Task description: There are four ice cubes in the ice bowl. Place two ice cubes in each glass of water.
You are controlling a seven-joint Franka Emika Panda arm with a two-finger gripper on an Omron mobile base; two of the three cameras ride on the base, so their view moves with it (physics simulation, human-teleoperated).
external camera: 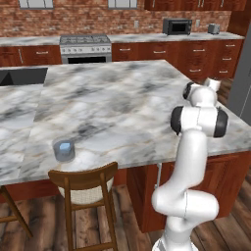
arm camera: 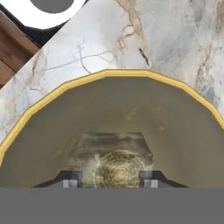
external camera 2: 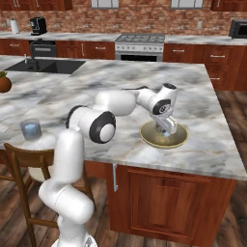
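Gripper (external camera 2: 167,131) is down inside the ice bowl (external camera 2: 179,140) near the right front edge of the island counter (external camera 2: 202,96); jaws look closed on an ice cube (arm camera: 114,154), which sits pale and translucent between the fingertips (arm camera: 70,180) in the hand view, low in the bowl. I'd call this the grasp stage of a pick, cube not lifted clear yet. Progress: one glass (external camera 2: 31,129) stands at the far left front edge of the counter, well apart from the bowl, and there's something light blue inside it, could be ice already dropped in or just the water, can't tell, and a count is impossible at this size. No second glass that I can pick out, so its state is unknown. At best the task is partway; the held cube has yet to travel the whole counter width. Views: right base view gives the bowl, gripper and glass together, so the carry path is readable there. Left base view has the glass (external camera: 64,150) above a wooden chair (external camera: 86,184), but the arm's own links (external camera: 196,120) cover the bowl. Hand view alone confirms the cube between the jaws and the bowl's yellow rim, no other cubes visible in the part of the bowl it covers
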